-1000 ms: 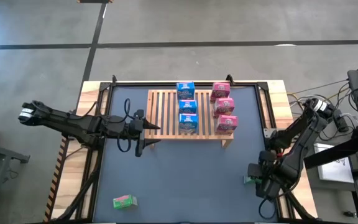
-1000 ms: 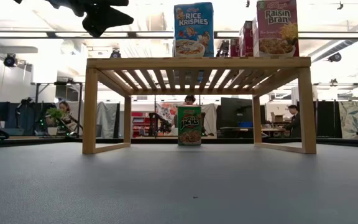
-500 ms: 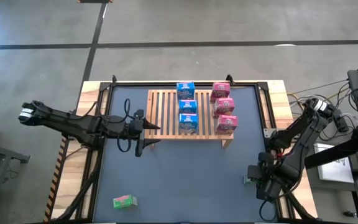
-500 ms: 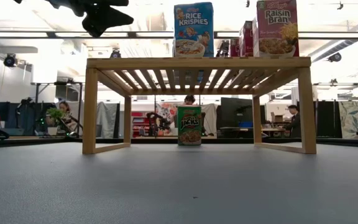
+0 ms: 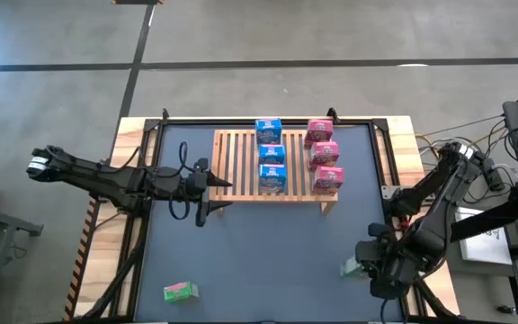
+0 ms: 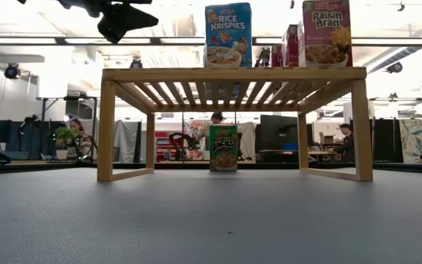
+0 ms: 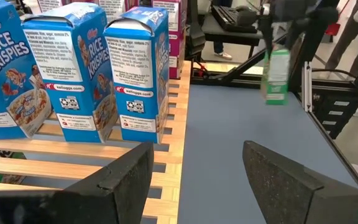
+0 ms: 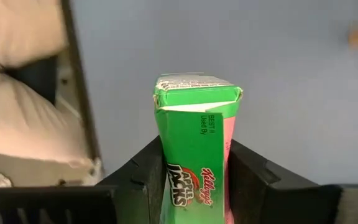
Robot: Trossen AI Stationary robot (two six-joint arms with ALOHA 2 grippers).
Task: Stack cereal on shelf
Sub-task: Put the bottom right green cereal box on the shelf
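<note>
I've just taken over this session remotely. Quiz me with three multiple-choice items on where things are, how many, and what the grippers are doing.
1. Where is the green box seen in the low view?
A. under the shelf
B. on the shelf
C. in the left gripper

2. How many blue boxes are on the shelf?
A. one
B. three
C. five

3. The right gripper is:
A. open, holding nothing
B. shut on a green box
C. shut on a pink box

Key: 1 A, it stands on the table between the legs. 2 B, a row of three. 3 B, fingers pinch its sides.

Bright, even overhead light; backlit low view; soft shadows.
</note>
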